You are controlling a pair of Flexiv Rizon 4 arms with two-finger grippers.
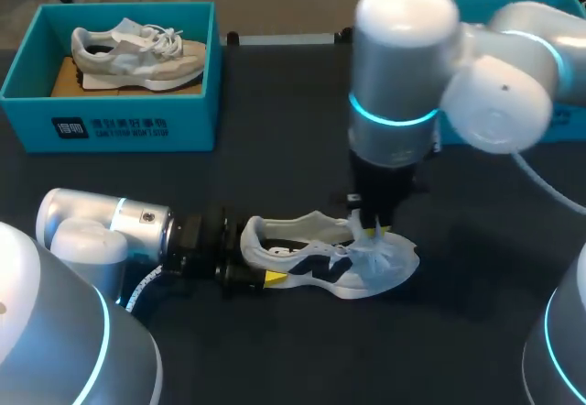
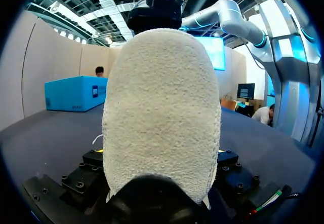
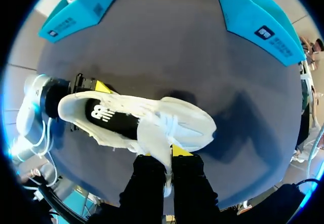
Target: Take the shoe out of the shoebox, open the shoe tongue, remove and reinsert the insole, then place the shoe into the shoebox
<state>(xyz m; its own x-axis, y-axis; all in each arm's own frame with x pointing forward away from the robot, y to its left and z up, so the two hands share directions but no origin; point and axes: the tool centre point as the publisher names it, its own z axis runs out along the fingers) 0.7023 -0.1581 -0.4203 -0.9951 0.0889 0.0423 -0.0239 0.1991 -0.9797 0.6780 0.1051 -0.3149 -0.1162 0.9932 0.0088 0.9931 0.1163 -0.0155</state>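
In the head view, the left arm [image 1: 101, 231] comes in low from the left and lies almost flat over the table [image 1: 275, 130]. The left gripper [image 1: 265, 263] is at the back end of the white shoe [image 1: 320, 258], which stands on its sole near the middle of the table. The right arm [image 1: 403, 66] comes from the right and points straight down, and the right gripper [image 1: 375, 234] is on the laces part of the shoe. I count two shoes: the white one on the table and a second shoe [image 1: 137, 52], beige, lying inside the shoebox [image 1: 110, 125] at the far left. There are also two teal boxes, because another teal box [image 1: 563, 123] stands at the far right, partly behind the right arm. In the left wrist view, the heel [image 2: 162, 112] fills the space between the gripper's fingers, which press it from both sides. In the right wrist view, the two fingers stand narrow, with the yellow fingertips [image 3: 181, 151] close together, and they pinch the tongue [image 3: 159, 143] between them. The tongue is lifted up from the shoe. One yellow tip of the left gripper shows beside the heel.
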